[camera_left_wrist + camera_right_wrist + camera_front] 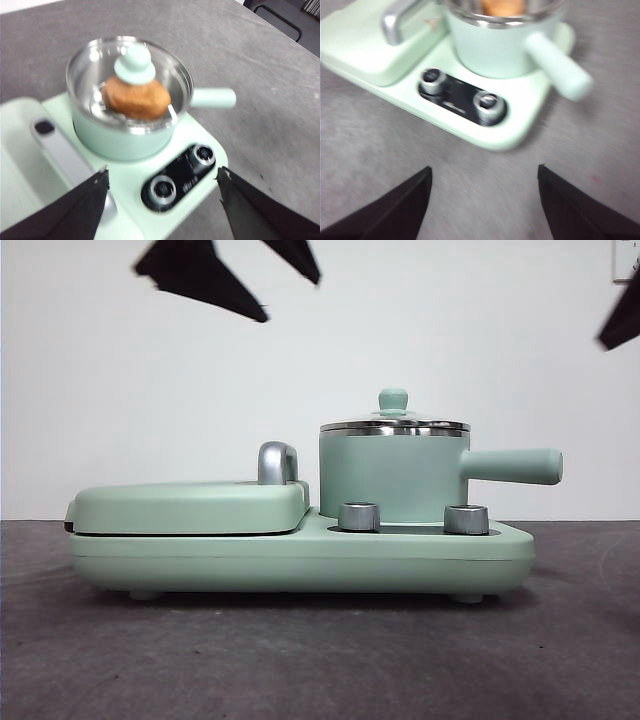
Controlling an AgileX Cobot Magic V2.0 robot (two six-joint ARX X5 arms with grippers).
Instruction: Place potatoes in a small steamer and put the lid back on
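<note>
The small steamer (392,478), a mint-green pot with a steel rim and a long side handle (512,466), stands on the right of a green cooking base. The glass lid (394,424) with its green knob (393,400) sits on the pot. Through the lid in the left wrist view (134,65) the orange-brown potato (136,98) lies inside the pot (125,135). My left gripper (162,182) is open and empty, above the base and apart from the pot. My right gripper (485,177) is open and empty over the table in front of the base; the pot (492,47) is beyond it.
The flat green hinged griddle (190,506) with a chrome handle (277,462) takes up the base's left half. Two steel knobs (359,516) (466,519) stand on the base's front. The base (300,565) rests on a dark grey table (320,660). Black arm tips show at the top corners.
</note>
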